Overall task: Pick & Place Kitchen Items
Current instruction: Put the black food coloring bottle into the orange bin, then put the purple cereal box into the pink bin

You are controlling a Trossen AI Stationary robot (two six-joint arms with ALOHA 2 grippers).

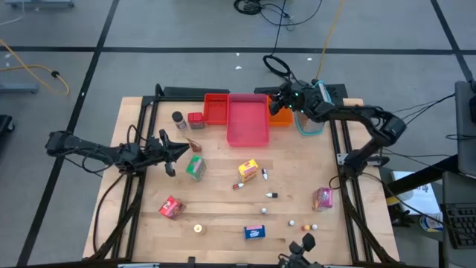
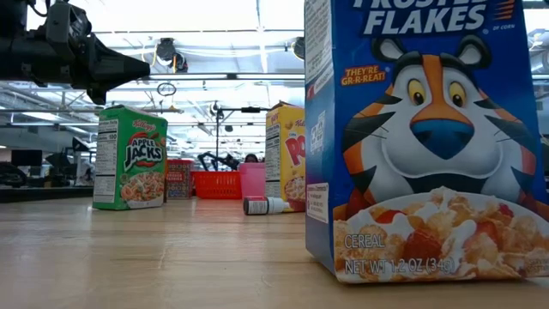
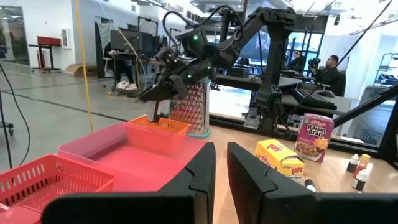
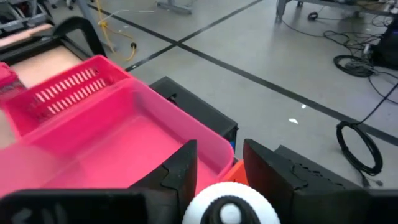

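A: From above, where was the right gripper (image 1: 283,99)?
B: Over the orange tray (image 1: 281,117), beside the pink tray (image 1: 248,120).

A: And its wrist view?
B: A white round-capped thing (image 4: 231,205) sat between its part-open jaws, gripped.

A: The left gripper (image 1: 182,151)?
B: Nearly shut, empty. The green box (image 1: 195,167) lay just beside its tips; the yellow box (image 3: 280,159) lay ahead.

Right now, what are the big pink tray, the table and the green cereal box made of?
The pink tray looks like smooth, slightly see-through plastic: light glows through its walls in the right wrist view. The table looks like pale wood, with plank lines and grain and a dull finish. The green cereal box looks like thin printed cardboard with sharp folded edges and a faint sheen.
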